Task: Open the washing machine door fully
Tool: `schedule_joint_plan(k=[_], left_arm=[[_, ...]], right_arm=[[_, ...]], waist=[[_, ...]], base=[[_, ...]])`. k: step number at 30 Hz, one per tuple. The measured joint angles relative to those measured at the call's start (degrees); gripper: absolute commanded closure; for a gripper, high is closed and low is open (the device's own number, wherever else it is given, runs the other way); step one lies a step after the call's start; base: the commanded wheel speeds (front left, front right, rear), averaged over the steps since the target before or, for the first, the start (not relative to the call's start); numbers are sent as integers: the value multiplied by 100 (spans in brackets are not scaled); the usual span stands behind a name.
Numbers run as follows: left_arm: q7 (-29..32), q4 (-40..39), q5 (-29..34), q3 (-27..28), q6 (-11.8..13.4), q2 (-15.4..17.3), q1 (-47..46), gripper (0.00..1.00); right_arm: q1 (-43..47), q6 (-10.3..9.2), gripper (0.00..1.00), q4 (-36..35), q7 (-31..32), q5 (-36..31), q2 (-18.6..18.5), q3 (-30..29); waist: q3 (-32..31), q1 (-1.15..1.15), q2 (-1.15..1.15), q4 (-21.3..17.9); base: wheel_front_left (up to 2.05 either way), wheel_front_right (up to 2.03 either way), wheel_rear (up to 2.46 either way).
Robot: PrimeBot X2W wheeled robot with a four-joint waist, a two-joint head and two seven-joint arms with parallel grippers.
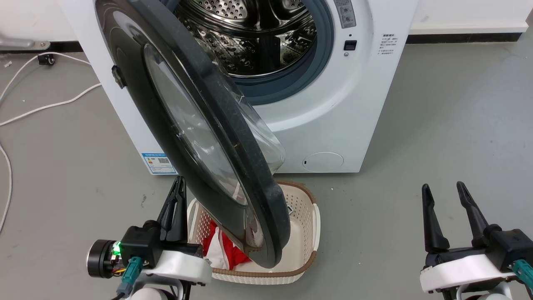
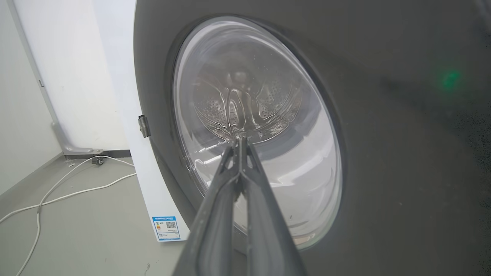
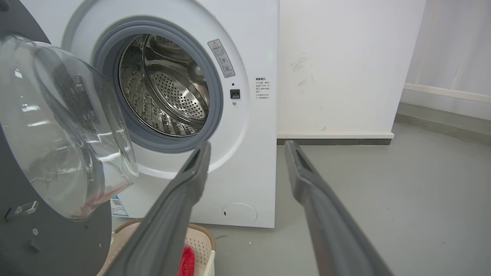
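Head view, door [image 1: 195, 137] half-open, left gripper [image 1: 180, 183] pinched, right gripper [image 1: 442, 187] spread, blue label [image 1: 158, 162] illegible

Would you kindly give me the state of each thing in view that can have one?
washing machine door, part open, swung outward.
drum, no laundry seen inside.
left hand, shut, holding nothing.
right hand, open, holding nothing.
basket, holds red and white cloth.
round flap, closed.

One white boxy washing machine [image 1: 333, 116] upper centre, one round glossy black glass-windowed door [image 1: 137, 96], one beige perforated plastic basket [image 1: 307, 218] lower centre, two dark long-fingered grippers, left gripper [image 1: 178, 184] lower left, right gripper [image 1: 442, 186] lower right
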Motion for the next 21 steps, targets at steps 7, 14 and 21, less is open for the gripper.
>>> schedule_joint_plan(k=[7,14,21], left_arm=[[0,-580,66,86,22,0,-96,100],[-1,-1450,83,146,19,1,-294,100],[-1,-2504,169,68,-24,0,-661,100]], right_arm=[[1,0,0,20,-9,40,0,-12],[1,0,0,66,-10,92,0,-38],[-19,0,0,79,-16,91,0,-48]], waist=[[1,0,0,3],[3,0,0,6],[45,0,0,0]], base=[[0,0,0],[0,0,0],[0,0,0]])
